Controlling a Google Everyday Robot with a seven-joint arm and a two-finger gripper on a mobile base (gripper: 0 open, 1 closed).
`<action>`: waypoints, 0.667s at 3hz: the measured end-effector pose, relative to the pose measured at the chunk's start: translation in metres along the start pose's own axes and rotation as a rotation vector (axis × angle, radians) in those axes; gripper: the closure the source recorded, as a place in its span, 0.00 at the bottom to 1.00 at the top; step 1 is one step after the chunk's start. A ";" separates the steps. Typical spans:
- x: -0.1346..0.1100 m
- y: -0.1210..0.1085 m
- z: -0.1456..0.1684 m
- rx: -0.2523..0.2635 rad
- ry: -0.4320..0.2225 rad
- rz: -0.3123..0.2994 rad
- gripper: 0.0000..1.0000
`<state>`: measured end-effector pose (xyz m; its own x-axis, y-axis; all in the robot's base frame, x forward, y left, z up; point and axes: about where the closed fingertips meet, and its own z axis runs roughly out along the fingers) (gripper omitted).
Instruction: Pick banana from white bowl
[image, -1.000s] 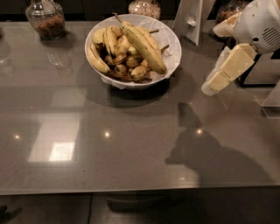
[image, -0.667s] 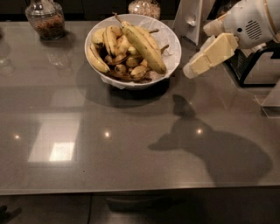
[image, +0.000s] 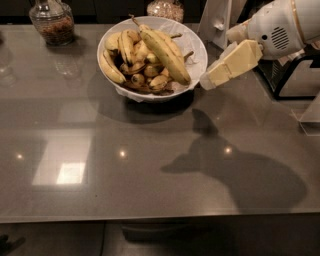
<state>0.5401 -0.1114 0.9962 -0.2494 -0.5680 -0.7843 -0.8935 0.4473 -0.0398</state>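
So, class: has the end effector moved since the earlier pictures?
Yes. The end effector has moved left, closing on the white bowl; its tip now sits beside the right rim.

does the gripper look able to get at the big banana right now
Probably yes: the gripper hangs by the right rim of the white bowl, and the banana lies uncovered atop the other bananas.

The white arm extends from the upper right, its cream pincer (image: 212, 79) angled down-left.
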 end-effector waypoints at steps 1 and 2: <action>-0.015 0.004 0.022 0.051 -0.067 -0.021 0.00; -0.031 -0.004 0.044 0.104 -0.124 -0.035 0.00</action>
<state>0.5678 -0.0652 0.9937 -0.1652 -0.4975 -0.8516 -0.8558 0.5015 -0.1270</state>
